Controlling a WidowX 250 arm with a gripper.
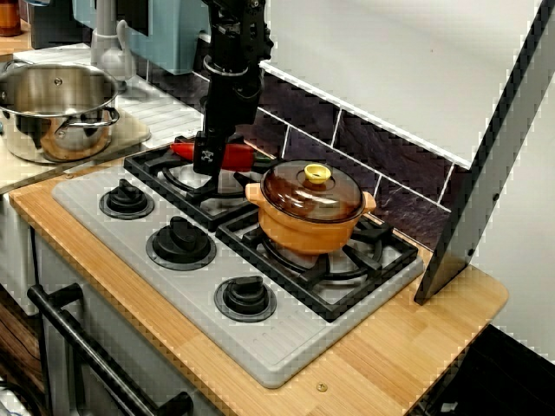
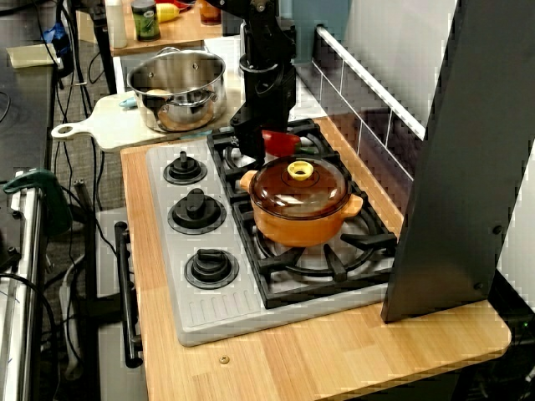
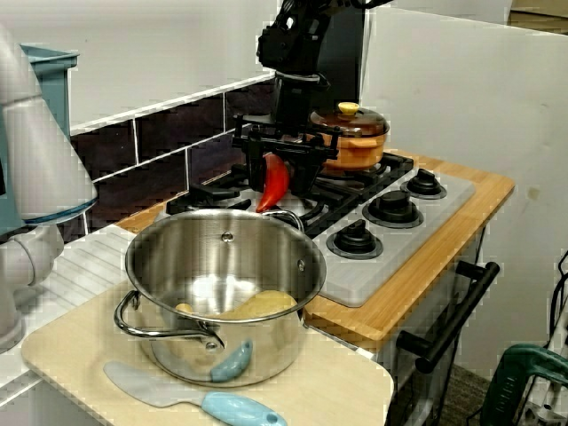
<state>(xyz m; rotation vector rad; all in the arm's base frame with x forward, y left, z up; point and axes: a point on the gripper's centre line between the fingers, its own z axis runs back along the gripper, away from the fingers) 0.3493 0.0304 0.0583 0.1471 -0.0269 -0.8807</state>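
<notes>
Knob-side view, claw [image 1: 208,163]: down at the burner next to the orange pot [image 1: 308,230], still open around the red pepper [image 1: 234,156].
End-on view, red pepper [image 2: 282,142]: just beyond the orange pot [image 2: 301,217], about level with the grate [image 2: 334,259].
Steel-pot view, red pepper [image 3: 273,182]: tip tilted down, nearer than the orange pot [image 3: 359,151]; steel pot [image 3: 266,351] well apart.
Grip: probably safest at the pepper's thick middle, clear of the orange pot.
</notes>
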